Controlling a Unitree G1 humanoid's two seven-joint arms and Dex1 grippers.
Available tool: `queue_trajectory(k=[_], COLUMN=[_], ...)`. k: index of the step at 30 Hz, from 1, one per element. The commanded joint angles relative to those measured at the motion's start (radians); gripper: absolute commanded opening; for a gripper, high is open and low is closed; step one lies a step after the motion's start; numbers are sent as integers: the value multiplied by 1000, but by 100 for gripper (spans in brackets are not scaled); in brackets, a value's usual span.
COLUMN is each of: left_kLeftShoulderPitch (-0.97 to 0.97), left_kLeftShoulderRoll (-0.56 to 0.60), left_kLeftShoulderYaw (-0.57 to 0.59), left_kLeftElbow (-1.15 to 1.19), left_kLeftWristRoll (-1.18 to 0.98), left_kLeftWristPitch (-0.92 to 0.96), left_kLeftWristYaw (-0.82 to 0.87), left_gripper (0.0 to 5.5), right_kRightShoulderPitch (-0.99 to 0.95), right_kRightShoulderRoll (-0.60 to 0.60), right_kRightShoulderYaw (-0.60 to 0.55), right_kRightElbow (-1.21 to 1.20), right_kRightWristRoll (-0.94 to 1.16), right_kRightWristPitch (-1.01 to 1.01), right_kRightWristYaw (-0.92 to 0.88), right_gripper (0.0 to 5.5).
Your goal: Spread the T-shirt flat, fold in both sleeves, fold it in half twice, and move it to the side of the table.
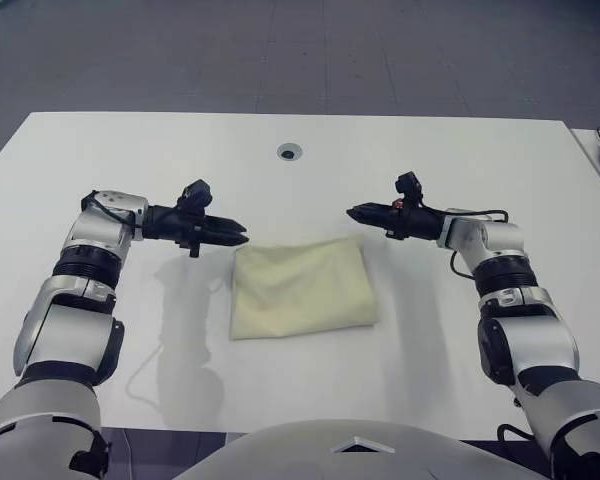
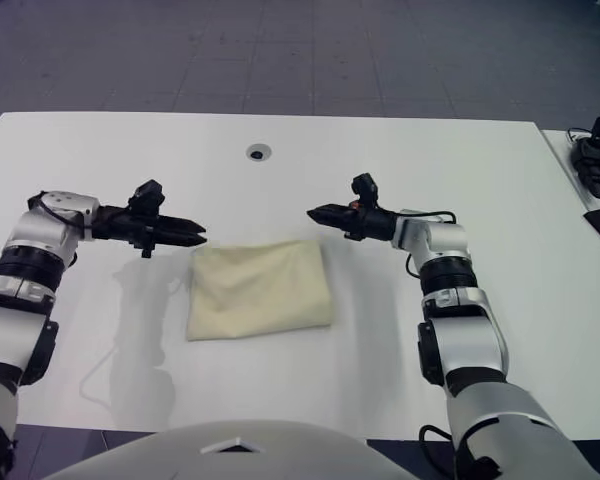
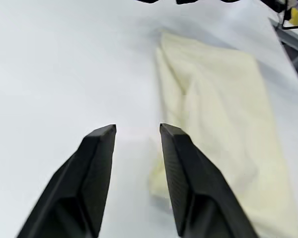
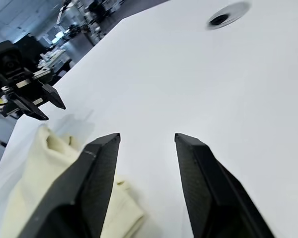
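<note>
left eye view showed us the t-shirt (image 1: 300,288) lying as a compact pale-yellow rectangle on the white table (image 1: 460,170), about midway between left and right and toward the near edge. we judged the folding done, or nearly so, which left the move to the side of the table.

to do that well, we thought each pincer should come down on a far corner and bite through every layer, not just the top one. both should then travel together, low and at the same pace, so the stack would not splay or twist. the left edge looked a little lumpy in the left wrist view, with the layers not quite flush there — a deep grip on that side seemed wise.

as for pose, the left gripper (image 1: 240,238) came in from the left with its forearm roughly level, pointing right, its tip just beside the shirt's far-left corner. its fingers (image 3: 102,148) stood apart, holding nothing. the right gripper (image 1: 352,212) mirrored it from the right, pointing left, just beyond the far-right corner and a touch farther from us. its fingers (image 4: 193,153) were likewise parted and empty — neither pincer touched the cloth.
</note>
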Motion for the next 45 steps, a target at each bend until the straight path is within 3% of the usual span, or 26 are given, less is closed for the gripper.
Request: queue_trajectory(k=[1,4,6,11,16,19,24,29,39,42,45], left_kLeftShoulderPitch=[5,51,116,358,530,572,563,561,414,387,339], left_kLeftShoulderRoll=[22,9,1,33,36,12,-31,22,-48,-77,-107], left_kLeftShoulderYaw=[31,146,210,225,165,134,128,112,103,125,184], left_kLeftElbow=[51,-96,-308,-850,-1032,-1006,-804,-619,-460,-474,-487], left_kLeftWristRoll=[106,9,-97,-277,-202,-86,38,138,181,152,91], left_kLeftWristPitch=[-160,-117,9,273,265,179,-7,-149,-237,-220,-168], left_kLeftWristYaw=[98,101,90,123,172,257,335,312,348,359,381], left_gripper=[231,278,306,221,132,82,4,4,4,47,98], right_kRightShoulderPitch=[89,187,239,365,424,436,460,468,387,293,206], right_kRightShoulderRoll=[-14,-33,-50,-135,-191,-208,-227,-231,-213,-151,-98], right_kRightShoulderYaw=[36,119,150,241,317,358,394,389,285,200,190], right_kRightElbow=[-214,-414,-521,-702,-719,-678,-628,-650,-806,-770,-670], right_kRightWristRoll=[20,60,97,122,45,-13,-52,-26,134,218,219], right_kRightWristPitch=[59,151,215,292,232,176,120,124,260,313,318], right_kRightWristYaw=[29,104,136,212,209,196,196,196,197,160,125], right_gripper=[279,239,211,123,38,0,0,0,0,0,0])
